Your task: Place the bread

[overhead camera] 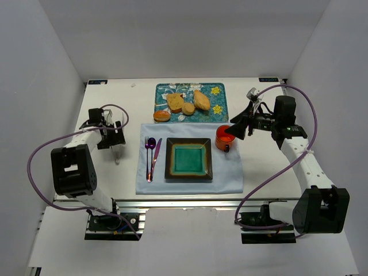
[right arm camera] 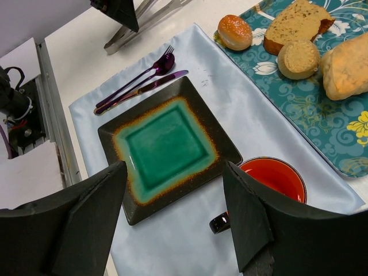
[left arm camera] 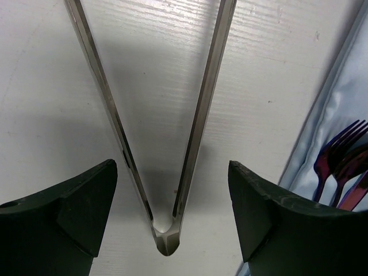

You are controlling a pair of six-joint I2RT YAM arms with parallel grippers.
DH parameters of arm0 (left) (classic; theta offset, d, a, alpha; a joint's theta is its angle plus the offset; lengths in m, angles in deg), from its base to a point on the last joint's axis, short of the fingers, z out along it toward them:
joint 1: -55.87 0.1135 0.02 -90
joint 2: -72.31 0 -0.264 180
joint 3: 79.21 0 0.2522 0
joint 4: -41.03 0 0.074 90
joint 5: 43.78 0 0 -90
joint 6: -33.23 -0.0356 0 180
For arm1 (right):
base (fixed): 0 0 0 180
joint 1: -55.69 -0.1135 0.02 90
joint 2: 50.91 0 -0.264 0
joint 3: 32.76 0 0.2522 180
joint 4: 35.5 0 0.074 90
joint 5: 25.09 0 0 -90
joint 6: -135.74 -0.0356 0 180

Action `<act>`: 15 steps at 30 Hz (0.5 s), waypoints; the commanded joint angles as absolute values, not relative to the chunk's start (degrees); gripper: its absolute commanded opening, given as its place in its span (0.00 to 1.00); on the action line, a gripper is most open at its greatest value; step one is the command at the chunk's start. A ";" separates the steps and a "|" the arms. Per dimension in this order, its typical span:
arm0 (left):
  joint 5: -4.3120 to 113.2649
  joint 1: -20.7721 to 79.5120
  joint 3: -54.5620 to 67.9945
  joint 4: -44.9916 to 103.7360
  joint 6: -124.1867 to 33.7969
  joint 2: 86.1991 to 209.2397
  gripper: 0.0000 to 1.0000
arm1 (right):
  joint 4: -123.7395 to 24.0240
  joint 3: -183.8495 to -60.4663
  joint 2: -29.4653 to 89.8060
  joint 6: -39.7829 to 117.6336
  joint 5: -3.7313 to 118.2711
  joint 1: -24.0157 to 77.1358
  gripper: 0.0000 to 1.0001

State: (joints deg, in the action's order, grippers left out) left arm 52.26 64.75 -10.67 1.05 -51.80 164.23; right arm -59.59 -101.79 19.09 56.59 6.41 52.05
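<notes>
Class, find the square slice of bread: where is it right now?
In the top view, the bread lies on the floral tray, left of centre, beside the round roll, beyond the green plate.

The bread (overhead camera: 175, 102) lies on the tray (overhead camera: 163, 92) behind the plate (overhead camera: 169, 161) (cutlery (overhead camera: 151, 156) left of it, cup (overhead camera: 224, 138) right).

Bright, even light comes from above. The shiny tongs (left arm camera: 204, 98) drop a soft gray shadow on the white table (left arm camera: 282, 63). The black fingers (right arm camera: 69, 230) up close look a bit fuzzy.
</notes>
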 commanded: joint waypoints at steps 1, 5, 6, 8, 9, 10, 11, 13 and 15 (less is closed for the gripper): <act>51.50 64.22 -10.96 3.53 -51.59 164.68 0.87 | -56.82 -101.11 19.05 54.45 4.62 52.78 0.73; 50.61 63.61 -10.96 5.47 -51.15 166.18 0.85 | -56.47 -101.02 18.79 54.00 4.27 53.31 0.73; 50.44 63.52 -10.96 6.17 -51.24 166.44 0.85 | -56.56 -101.02 18.70 54.09 4.18 53.31 0.73; 49.82 63.08 -10.35 6.87 -51.32 167.50 0.84 | -56.56 -100.84 18.61 53.91 4.00 53.58 0.73; 49.64 62.99 -10.00 6.88 -51.33 168.02 0.84 | -56.38 -100.84 18.52 53.83 3.92 53.58 0.73; 49.38 62.90 -9.38 6.62 -51.33 169.24 0.83 | -56.38 -100.75 18.52 53.74 3.91 53.84 0.73; 48.94 62.81 -8.60 6.18 -51.24 169.60 0.82 | -56.29 -100.84 18.52 53.56 3.91 53.84 0.73; 48.68 62.81 -8.32 6.26 -51.24 170.22 0.80 | -56.12 -100.84 18.44 53.30 3.83 54.02 0.73; 47.89 62.90 -8.58 6.70 -50.89 170.22 0.77 | -56.03 -100.84 18.35 53.12 3.74 54.19 0.73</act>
State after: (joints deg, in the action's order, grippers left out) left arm 49.35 63.09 -9.66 5.60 -51.34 169.96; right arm -58.08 -101.00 19.09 53.84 5.41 53.73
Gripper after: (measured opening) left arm 0.774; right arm 0.731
